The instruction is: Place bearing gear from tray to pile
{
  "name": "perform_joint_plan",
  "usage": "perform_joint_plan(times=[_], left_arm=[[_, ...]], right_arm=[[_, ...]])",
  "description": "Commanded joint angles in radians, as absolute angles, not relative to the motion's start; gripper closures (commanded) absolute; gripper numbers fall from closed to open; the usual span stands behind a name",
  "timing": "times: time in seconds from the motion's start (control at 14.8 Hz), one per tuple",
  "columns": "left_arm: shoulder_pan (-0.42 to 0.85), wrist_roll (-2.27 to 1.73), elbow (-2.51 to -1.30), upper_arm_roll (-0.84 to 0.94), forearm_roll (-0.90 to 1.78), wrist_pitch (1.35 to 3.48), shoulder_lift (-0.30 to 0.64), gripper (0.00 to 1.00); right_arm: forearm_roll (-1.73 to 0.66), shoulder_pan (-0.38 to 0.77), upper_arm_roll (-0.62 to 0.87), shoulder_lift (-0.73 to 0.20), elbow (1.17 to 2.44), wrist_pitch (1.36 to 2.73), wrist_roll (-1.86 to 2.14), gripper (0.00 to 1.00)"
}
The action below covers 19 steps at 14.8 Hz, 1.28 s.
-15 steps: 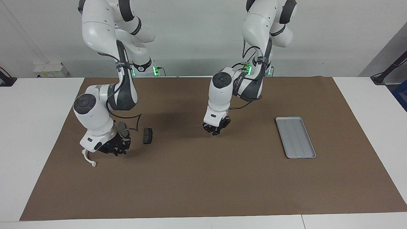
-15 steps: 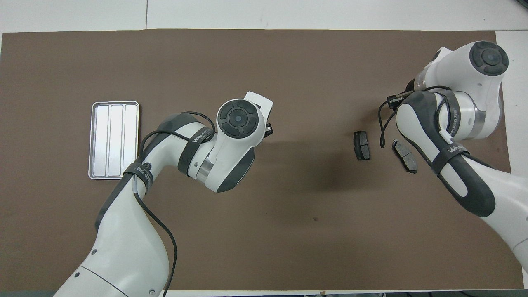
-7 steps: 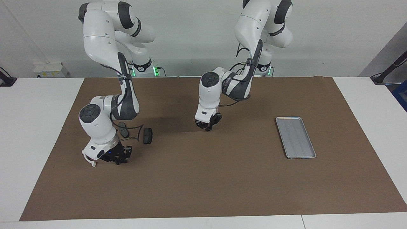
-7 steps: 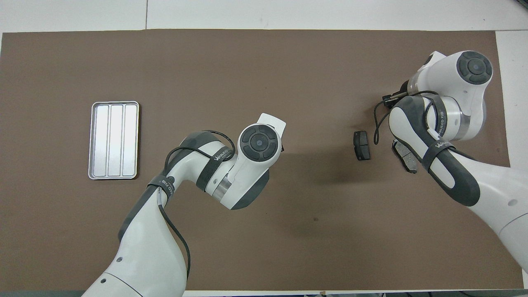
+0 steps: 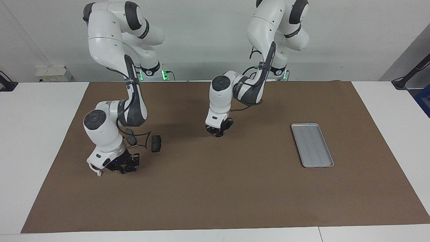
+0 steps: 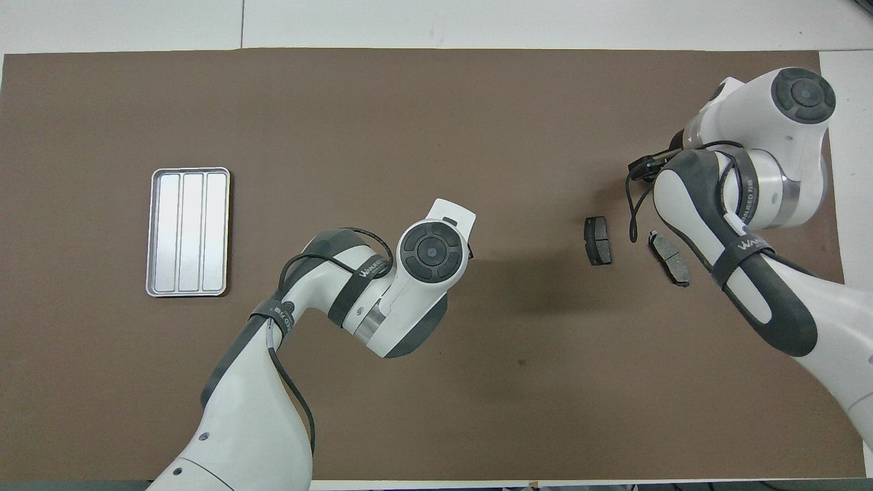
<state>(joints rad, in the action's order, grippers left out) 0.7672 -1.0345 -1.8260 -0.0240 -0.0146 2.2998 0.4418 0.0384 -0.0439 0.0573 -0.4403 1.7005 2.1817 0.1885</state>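
The silver tray (image 5: 312, 144) (image 6: 187, 232) lies bare toward the left arm's end of the mat. The bearing gear shows in neither view. The pile lies toward the right arm's end: one dark pad (image 5: 156, 143) (image 6: 598, 240), a second dark pad (image 5: 131, 136) (image 6: 670, 258) and a white curved bracket (image 5: 93, 167). My right gripper (image 5: 123, 167) is low on the mat, beside the bracket and farther from the robots than the pads. My left gripper (image 5: 218, 132) hangs just over the middle of the mat. In the overhead view each wrist hides its own gripper.
A brown mat (image 5: 215, 188) covers most of the white table (image 5: 37, 134). A black cable (image 5: 142, 136) loops from the right arm close to the two pads.
The left gripper has drifted over the mat toward the pile's end. The right hand has stayed low beside the white bracket. Tray and pads have not moved.
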Motion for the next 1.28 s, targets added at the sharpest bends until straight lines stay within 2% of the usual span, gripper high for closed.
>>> perform_joint_plan(times=[0.0,0.27,0.4,0.54,0.67,0.88,1.08,1.21], left_arm=[[0.756,-1.029,-1.821,-0.049,-0.011,2.222,0.387,0.0],[0.498,-0.791,-1.813,-0.049,-0.014,2.198,0.256,0.0],[0.389,-0.677,-1.809,-0.055,-0.017,2.181,0.206,0.0],[0.278,-0.512,-1.783,-0.055,-0.04,2.12,0.16,0.0],[0.182,-0.326,-1.708,-0.054,-0.089,1.98,0.124,0.0],[0.062,-0.082,-1.616,-0.054,-0.054,1.812,0.101,0.0],[0.049,-0.074,-1.522,-0.06,0.003,1.668,0.092,0.0],[0.048,-0.083,-1.517,-0.061,0.04,1.655,0.078,0.0]], right_arm=[[0.037,-0.038,0.071,-0.344,1.691,2.053,0.181,0.0],[0.034,0.093,0.071,-0.293,1.608,1.86,-0.083,0.0],[0.032,0.2,0.071,-0.282,1.612,1.838,-0.357,0.0],[0.034,0.315,0.072,-0.276,1.632,1.856,-0.631,0.0],[0.034,0.403,0.071,-0.301,1.637,1.905,-0.78,0.0],[0.034,0.477,0.071,-0.357,1.644,2.0,-0.94,0.0],[0.052,0.538,0.071,-0.428,1.635,2.057,-1.061,0.0],[0.084,0.577,0.067,-0.504,1.626,2.141,-1.158,0.0]])
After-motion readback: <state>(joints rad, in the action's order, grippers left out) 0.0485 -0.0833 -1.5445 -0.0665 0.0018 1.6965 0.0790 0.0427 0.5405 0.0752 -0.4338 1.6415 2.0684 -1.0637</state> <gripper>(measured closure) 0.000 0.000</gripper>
